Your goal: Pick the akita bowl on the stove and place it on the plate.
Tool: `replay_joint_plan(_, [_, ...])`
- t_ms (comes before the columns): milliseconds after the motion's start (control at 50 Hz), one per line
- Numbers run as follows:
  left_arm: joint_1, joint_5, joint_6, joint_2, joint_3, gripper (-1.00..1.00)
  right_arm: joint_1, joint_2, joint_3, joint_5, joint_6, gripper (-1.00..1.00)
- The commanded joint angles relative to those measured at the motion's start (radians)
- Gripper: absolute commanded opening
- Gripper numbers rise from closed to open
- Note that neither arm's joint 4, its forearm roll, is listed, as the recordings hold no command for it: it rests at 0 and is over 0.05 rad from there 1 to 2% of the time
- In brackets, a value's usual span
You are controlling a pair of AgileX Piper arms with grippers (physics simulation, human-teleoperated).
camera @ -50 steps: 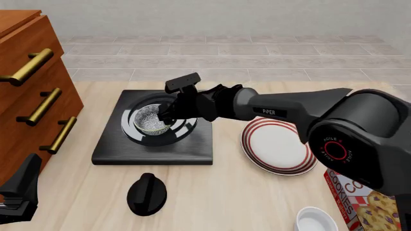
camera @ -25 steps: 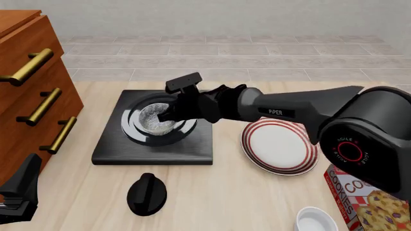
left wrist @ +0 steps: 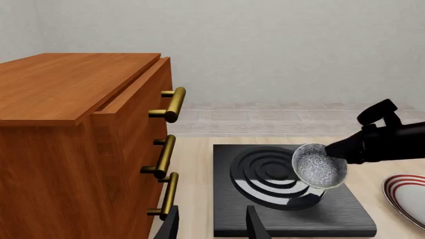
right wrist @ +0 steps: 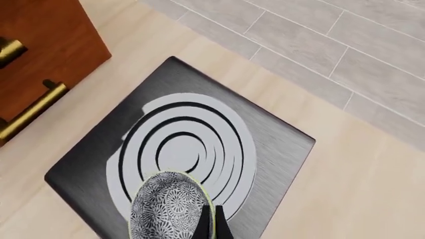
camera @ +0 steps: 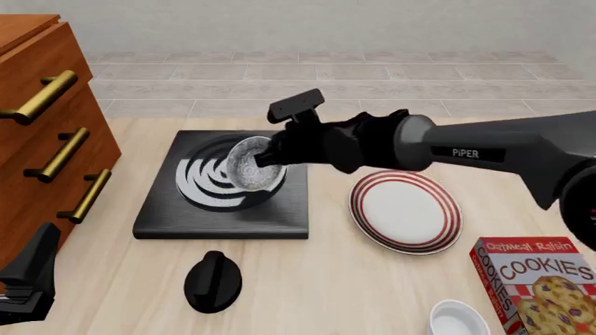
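The akita bowl [camera: 245,165] hangs tilted above the stove [camera: 223,187], its speckled inside facing left. My right gripper [camera: 265,156] is shut on the bowl's rim. The right wrist view shows the akita bowl [right wrist: 170,209] lifted over the burner rings of the stove [right wrist: 182,149], pinched between the fingers [right wrist: 211,223]. From the left wrist view the akita bowl [left wrist: 319,167] floats over the stove [left wrist: 285,196]. The red-striped plate [camera: 404,211] lies right of the stove. My left gripper [camera: 26,279] rests low at the front left, fingers [left wrist: 252,221] apart and holding nothing.
A wooden drawer cabinet [camera: 42,132] with brass handles stands at the left. A black round knob [camera: 213,280] lies in front of the stove. A cookies box [camera: 535,283] and a plain white bowl [camera: 459,319] sit at the front right.
My right gripper has raised the akita bowl off the burner rings and carried it a little to the right, tilting it. The left arm has stayed still.
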Motion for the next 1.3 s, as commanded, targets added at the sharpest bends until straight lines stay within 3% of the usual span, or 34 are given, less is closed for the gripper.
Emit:
replay_joint_plan(20, [0.0, 0.0, 0.0, 0.0, 0.0, 1.0, -0.026, -0.109, 0.092, -0.039, 0.004, -1.0])
replay_joint_plan(560, [0.0, 0.0, 0.0, 0.0, 0.0, 1.0, -0.094, -0.31, 0.283, -0.116, 0.058, -1.0])
replay_joint_plan(1300, [0.0, 0.0, 0.0, 0.0, 0.0, 1.0, -0.304, -0.469, 0.508, -0.209, 0.068, -1.0])
